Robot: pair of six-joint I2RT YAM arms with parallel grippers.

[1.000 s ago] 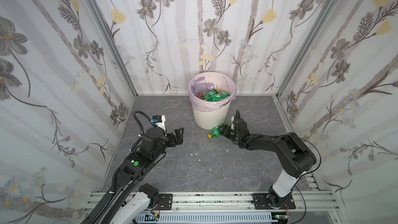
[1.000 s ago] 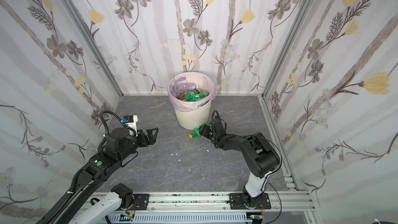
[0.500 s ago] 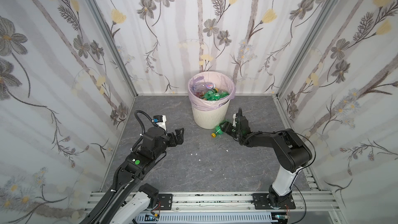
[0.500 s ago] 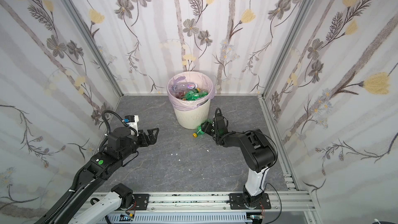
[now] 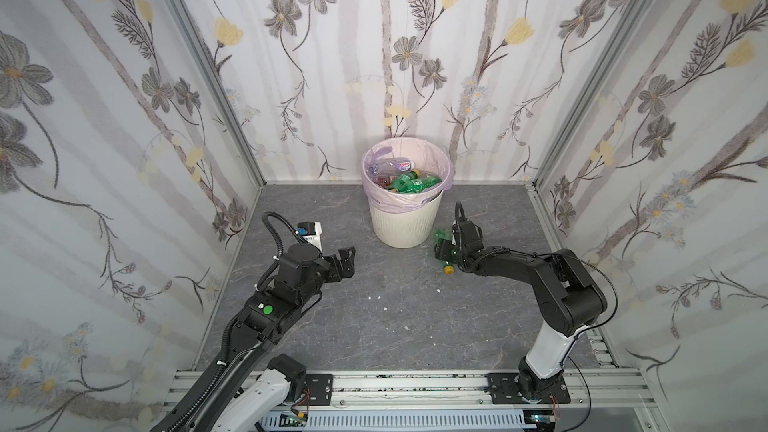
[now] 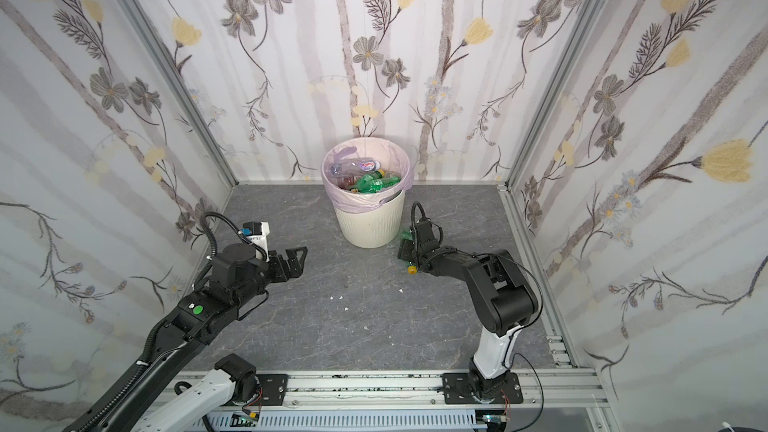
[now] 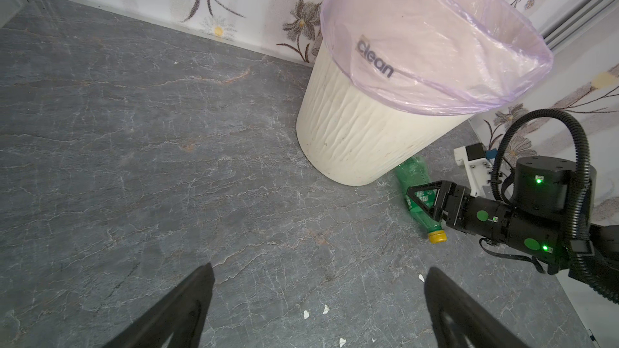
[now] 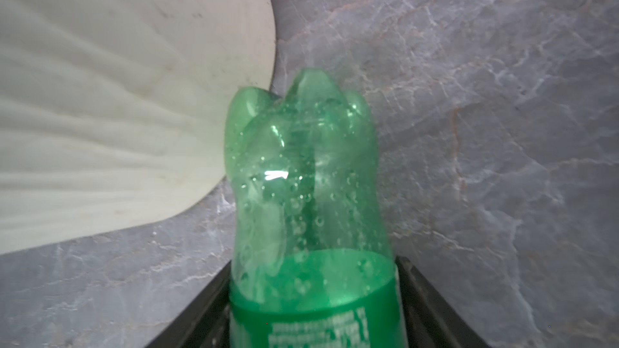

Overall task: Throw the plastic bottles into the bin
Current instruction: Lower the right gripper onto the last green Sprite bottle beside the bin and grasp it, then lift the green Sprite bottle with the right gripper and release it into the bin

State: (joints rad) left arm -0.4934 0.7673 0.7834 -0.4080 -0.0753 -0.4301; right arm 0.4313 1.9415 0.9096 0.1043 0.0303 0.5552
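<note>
A green plastic bottle [image 5: 441, 236] [image 6: 405, 234] with a yellow cap lies on the grey floor, its base touching the foot of the bin [image 5: 403, 222] [image 6: 370, 226]. My right gripper [image 5: 444, 250] [image 6: 405, 249] [image 7: 420, 200] [image 8: 313, 296] is shut on the green bottle [image 8: 308, 179] at its label, a finger against each side. The cream bin [image 7: 351, 135] [image 8: 100, 128] has a lilac bag and holds several bottles [image 5: 409, 180], green and clear. My left gripper [image 5: 347, 261] [image 6: 297, 261] [image 7: 318, 272] hangs open and empty over bare floor, left of the bin.
Flowered walls close in the floor on three sides, and the bin stands near the back wall. Small white crumbs [image 5: 376, 297] lie on the middle of the floor. An aluminium rail [image 5: 395, 384] with both arm bases runs along the front.
The right gripper has swung the green bottle round: its yellow cap moved right and towards the front. The jaws have narrowed onto the bottle. The left arm has hardly moved.
</note>
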